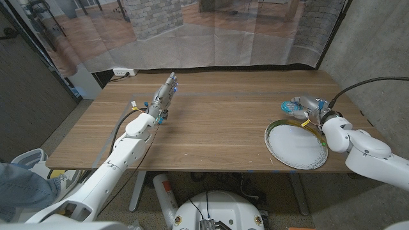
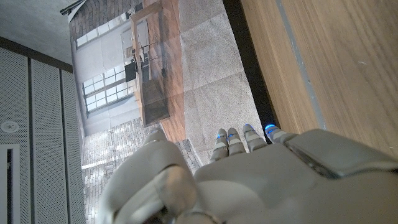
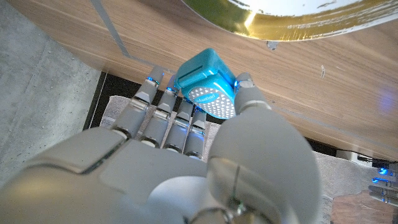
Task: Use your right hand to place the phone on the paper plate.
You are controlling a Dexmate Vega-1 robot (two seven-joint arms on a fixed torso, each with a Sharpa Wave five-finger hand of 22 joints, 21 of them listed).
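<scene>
The phone [image 1: 293,107], in a turquoise case, is just beyond the far rim of the white paper plate [image 1: 296,145] at the table's right side. My right hand [image 1: 313,107] grips it; in the right wrist view the phone [image 3: 205,84] lies between the fingers [image 3: 166,99] and the thumb, with the plate's rim [image 3: 280,18] close by. The phone is lifted clear of the wood. My left hand [image 1: 163,97] stretches out over the table's far left part with its fingers [image 2: 239,138] straight and nothing in them.
The table's right edge [image 1: 358,105] runs close behind my right hand. A grey curtain hangs past the far edge, with a power strip [image 1: 121,72] at the table's far left corner. A person's leg [image 1: 16,182] shows at the lower left.
</scene>
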